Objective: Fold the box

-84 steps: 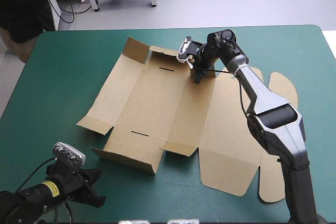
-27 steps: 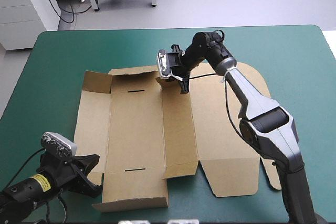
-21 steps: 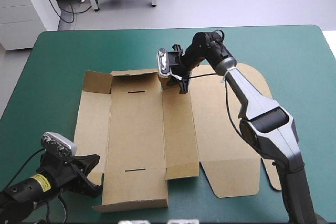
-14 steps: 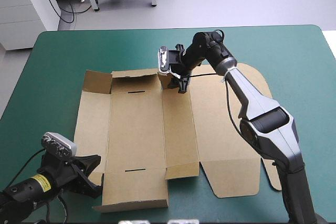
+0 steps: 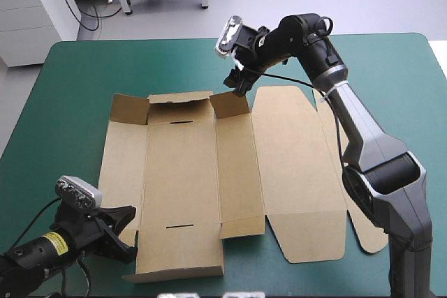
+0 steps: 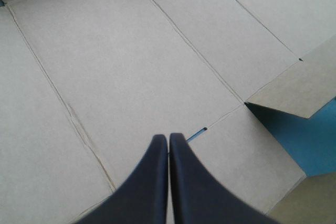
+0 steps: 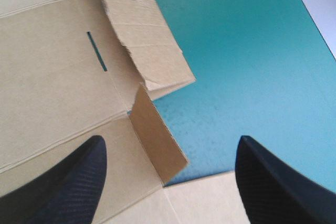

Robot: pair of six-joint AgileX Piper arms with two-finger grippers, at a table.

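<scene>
The brown box (image 5: 181, 172) lies as a flat cut sheet in the middle of the teal-green cover, its small end flaps slightly raised. My right gripper (image 5: 238, 82) hangs open just above and beyond the far small flap (image 5: 229, 105), holding nothing. In the right wrist view that flap (image 7: 157, 145) stands up ahead of the gripper (image 7: 170, 141), beside the far end flap (image 7: 142, 40) and a slot (image 7: 96, 51). My left gripper (image 5: 129, 236) hovers above the box's near-left corner. Its black fingers (image 6: 157, 171) are shut in one arch over the board, with a slot (image 6: 197, 134) just ahead.
The wide lid panel (image 5: 300, 172) with rounded tabs (image 5: 370, 235) stretches to the right, under the right arm. Teal-green cover (image 5: 70, 102) borders the sheet on the left and far sides. The table's near edge runs close behind the left gripper.
Earlier the right gripper held the far small flap and swung the sheet square and leftward. It has now let go, opened and lifted away beyond the far edge. The left gripper rose a little.
</scene>
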